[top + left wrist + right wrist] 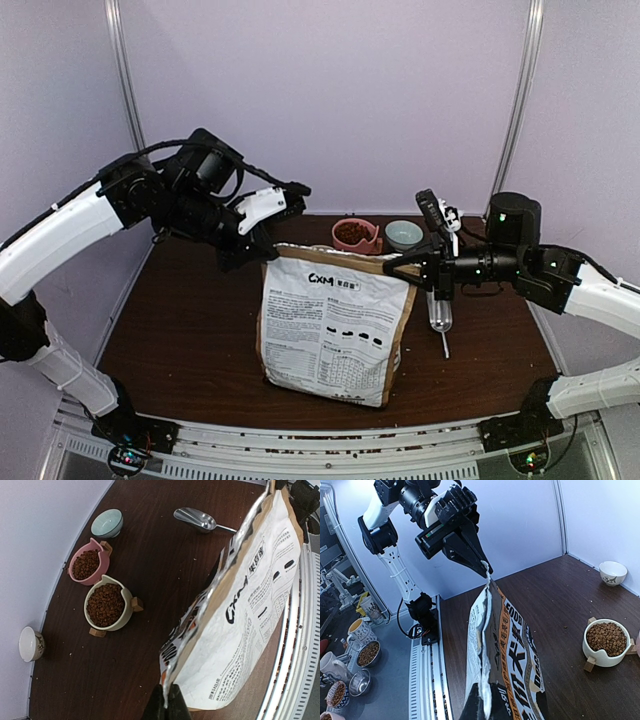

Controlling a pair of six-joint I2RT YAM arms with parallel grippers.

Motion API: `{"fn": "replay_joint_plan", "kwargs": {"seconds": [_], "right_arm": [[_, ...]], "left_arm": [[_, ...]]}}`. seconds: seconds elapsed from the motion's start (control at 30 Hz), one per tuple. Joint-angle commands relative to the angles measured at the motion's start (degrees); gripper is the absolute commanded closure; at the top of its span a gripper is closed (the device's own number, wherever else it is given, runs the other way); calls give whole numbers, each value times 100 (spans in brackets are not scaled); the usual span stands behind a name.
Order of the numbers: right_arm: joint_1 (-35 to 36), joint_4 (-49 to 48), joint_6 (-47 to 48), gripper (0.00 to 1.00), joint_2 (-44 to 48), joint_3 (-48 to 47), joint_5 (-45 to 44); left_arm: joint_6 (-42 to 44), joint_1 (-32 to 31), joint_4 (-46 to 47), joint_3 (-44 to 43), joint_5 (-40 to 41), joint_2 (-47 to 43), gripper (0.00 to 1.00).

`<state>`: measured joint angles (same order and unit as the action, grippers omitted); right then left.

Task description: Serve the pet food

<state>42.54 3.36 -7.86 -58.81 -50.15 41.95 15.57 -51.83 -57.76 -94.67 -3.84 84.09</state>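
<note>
Both pinched tight on top of the bag (pixel 335 330): left gripper (pixel 482 569), right gripper (pixel 405 263); pet food (pixel 105 604) heaped behind it.

Left arm (pixel 60 235): smooth white shells set between bulky black joint housings.
Lower link (pixel 70 365): white, with a ribbed surface along its length.
Cable (pixel 135 160): black, routed along the outside of the left arm's upper shell.
Left claw (pixel 485 569): black angular body narrowing to two thin dark fingers (pixel 177 706).
Right arm (pixel 612 300): white shells and black joints.
Motor housing (pixel 514 220): round, black, with a small green light (pixel 490 215) beside it.
Right claw (pixel 392 265): black body with slim fingers.
Bases (pixel 135 432): black blocks, each with a small circuit board (pixel 128 460) showing coloured lights.
</note>
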Motion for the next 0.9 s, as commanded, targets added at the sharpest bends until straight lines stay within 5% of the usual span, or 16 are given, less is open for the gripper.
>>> {"fn": "replay_joint_plan", "kwargs": {"seconds": [0.0,0.17,0.4,0.6,0.87], "right_arm": [[-88,-192,12,100,308,-80,77],[-97,-165,15,100,334,-81,61],[-106,-11,29,97,387,-163,12],[-115,162,-70,39,532,-316,-131],[-128,1128,-477,8,386,-1176,-1680]], "left_arm": [[-75,288,-89,100,806,-333,94],[-145,406,-80,174,875,-412,87],[-391,544,398,544,925,-975,62],[-795,560,1225,944,387,-1651,33],[-1686,664,1861,780,-38,-1320,18]]}}
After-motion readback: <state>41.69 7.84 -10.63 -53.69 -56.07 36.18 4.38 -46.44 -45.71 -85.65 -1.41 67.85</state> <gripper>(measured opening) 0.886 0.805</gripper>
